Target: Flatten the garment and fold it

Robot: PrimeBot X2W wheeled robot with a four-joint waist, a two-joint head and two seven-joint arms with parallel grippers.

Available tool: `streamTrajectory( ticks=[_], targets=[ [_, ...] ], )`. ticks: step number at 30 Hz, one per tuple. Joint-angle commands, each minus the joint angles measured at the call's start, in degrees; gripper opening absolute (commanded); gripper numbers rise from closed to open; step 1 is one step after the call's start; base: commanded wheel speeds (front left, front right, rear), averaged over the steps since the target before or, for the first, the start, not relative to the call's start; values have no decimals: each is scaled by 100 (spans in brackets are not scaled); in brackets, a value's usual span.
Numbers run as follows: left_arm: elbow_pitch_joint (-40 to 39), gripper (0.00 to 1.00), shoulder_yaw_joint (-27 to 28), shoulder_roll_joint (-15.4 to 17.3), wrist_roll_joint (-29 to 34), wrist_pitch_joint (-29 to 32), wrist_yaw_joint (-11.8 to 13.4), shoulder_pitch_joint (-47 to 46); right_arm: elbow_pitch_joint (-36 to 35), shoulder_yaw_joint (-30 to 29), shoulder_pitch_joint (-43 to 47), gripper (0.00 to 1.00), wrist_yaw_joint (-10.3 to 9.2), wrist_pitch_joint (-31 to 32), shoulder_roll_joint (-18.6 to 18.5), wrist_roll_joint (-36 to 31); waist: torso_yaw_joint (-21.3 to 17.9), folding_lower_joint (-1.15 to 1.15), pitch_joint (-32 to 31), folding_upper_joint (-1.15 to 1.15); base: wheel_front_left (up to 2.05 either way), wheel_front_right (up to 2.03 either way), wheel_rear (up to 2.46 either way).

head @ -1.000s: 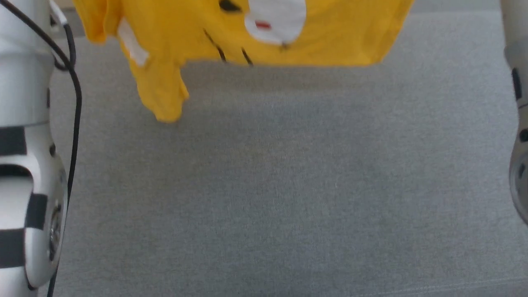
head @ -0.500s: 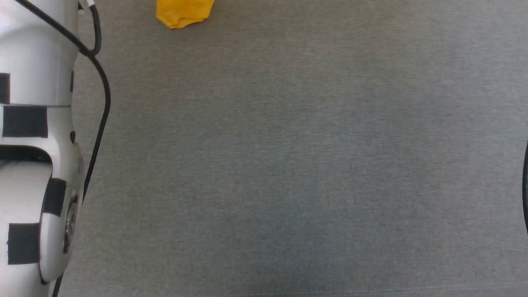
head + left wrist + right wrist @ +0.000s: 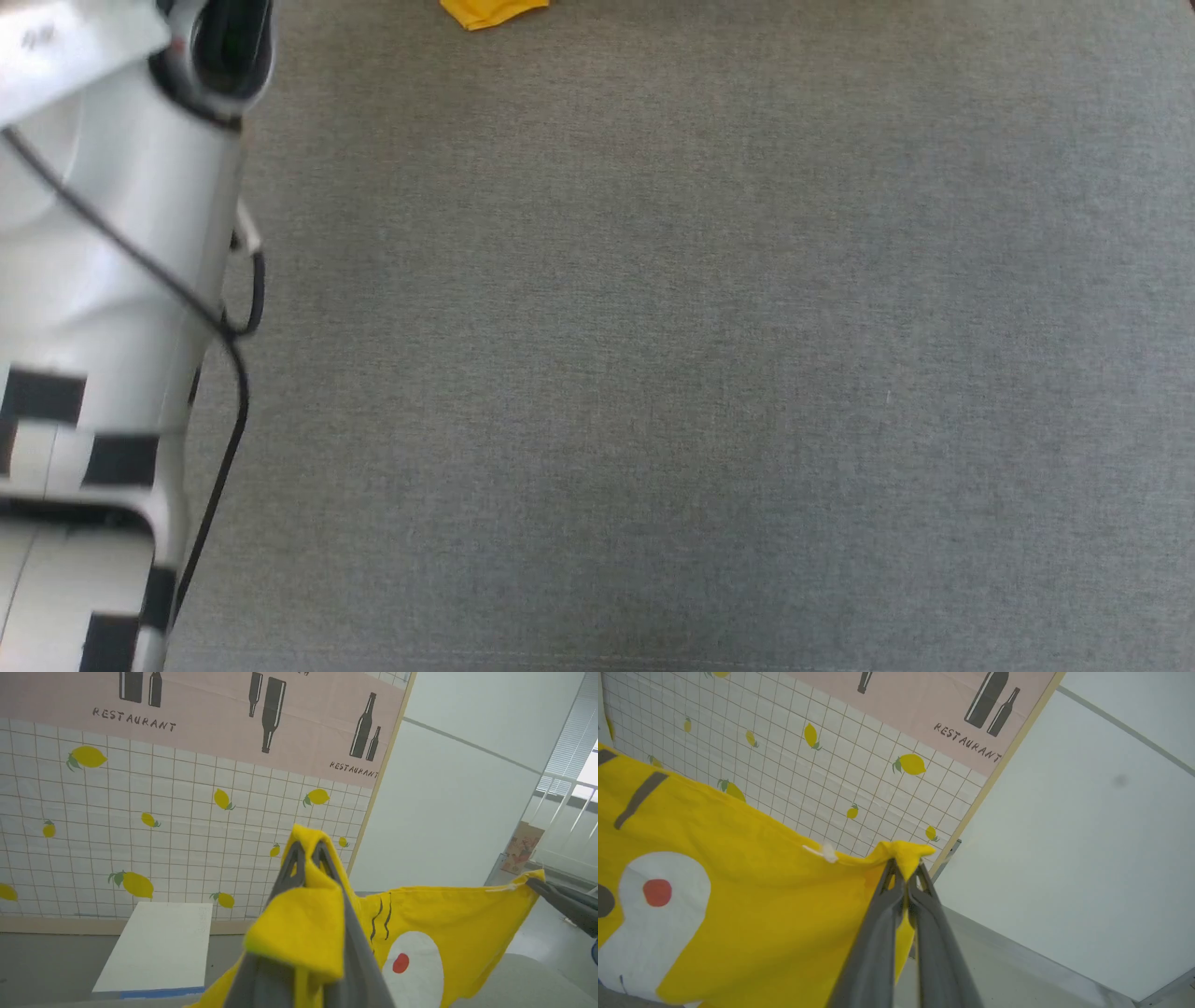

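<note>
The mustard-yellow T-shirt [image 3: 448,905] hangs in the air, stretched between my two grippers. In the left wrist view my left gripper [image 3: 306,851] is shut on a bunched fold of it, and the cloth drapes over the fingers. A white patch with a red dot [image 3: 411,966] and black whisker lines show on the hanging cloth. My right gripper [image 3: 906,865] is shut on another corner of the shirt [image 3: 738,891]; it also appears in the left wrist view [image 3: 532,883]. In the head view just a small yellow tip of the shirt [image 3: 490,11] pokes in at the top edge.
A grey fabric surface [image 3: 653,373] spreads below. My left forearm [image 3: 112,280] with its black cable stands at its left. A white flat board [image 3: 159,947] lies near the lemon-patterned wall [image 3: 140,826] beyond.
The shirt has moved out of the head view's top; only a small tip remains. My left forearm has shifted down and inward, and the right arm has left the picture's right edge.
</note>
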Motion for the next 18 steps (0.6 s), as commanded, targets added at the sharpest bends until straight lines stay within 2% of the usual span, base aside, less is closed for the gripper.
streamTrajectory(
  ticks=[1, 5, 8, 12, 17, 18],
  targets=[
    [-252, 0, 37, 155, -138, 76, -35, 332, -92, 108, 256, 0, -10, -46, -138, 239, 43, -1, -50, 0, 0, 0, 0],
    [-1168, 0, 138, 430, -556, 437, 18, 1318, -570, 537, 996, 0, -10, -49, -441, 1146, 46, -1, -151, 0, 0, 0, 0],
    [-1741, 0, 254, 578, -778, 653, 239, 1953, -968, 847, 1529, 0, -10, 52, -612, 1836, 28, -1, -194, 0, 0, 0, 0],
    [-2309, 0, 334, 707, -873, 788, 585, 2705, -1848, 1183, 2324, 0, -10, 522, -746, 2855, -29, -1, -263, 0, 0, 0, 0],
    [-2807, 0, 256, 707, -925, 806, 871, 3685, -3086, 1148, 3476, 0, -10, 1009, -942, 3749, -79, -1, -521, 0, 0, 0, 0],
    [-3044, 0, 123, 802, -894, 865, 953, 4314, -3695, 950, 4188, 0, -10, 1224, -967, 4011, -99, -1, -701, 0, 0, 0, 0]
  ],
)
